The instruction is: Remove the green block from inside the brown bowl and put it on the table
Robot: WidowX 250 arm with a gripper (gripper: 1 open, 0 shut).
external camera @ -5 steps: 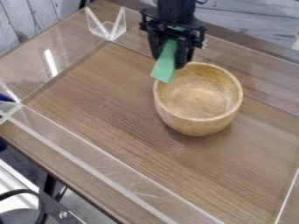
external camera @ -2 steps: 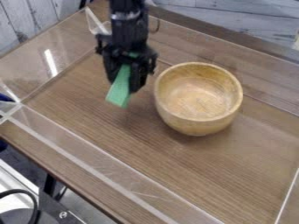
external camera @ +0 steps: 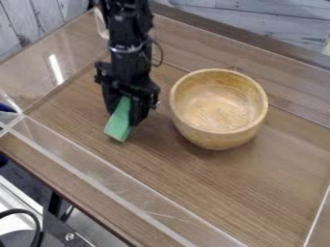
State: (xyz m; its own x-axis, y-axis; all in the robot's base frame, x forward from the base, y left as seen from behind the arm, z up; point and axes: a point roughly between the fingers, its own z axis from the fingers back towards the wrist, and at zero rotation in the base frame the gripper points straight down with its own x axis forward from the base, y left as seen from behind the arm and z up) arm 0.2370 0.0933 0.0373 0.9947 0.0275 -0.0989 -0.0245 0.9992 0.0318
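- While the claw (external camera: 119, 103) is closed around the green block (external camera: 119, 125), both are left of the brown bowl (external camera: 218, 108) in the view.
- The block tilts, low over or on the tabletop (external camera: 154, 183).

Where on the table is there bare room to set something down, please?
The table looks bare in front of the brown bowl, toward the near edge and right corner. A smaller patch lies left of the green block, up to the clear wall. It is crowded around the gripper, which holds the block.
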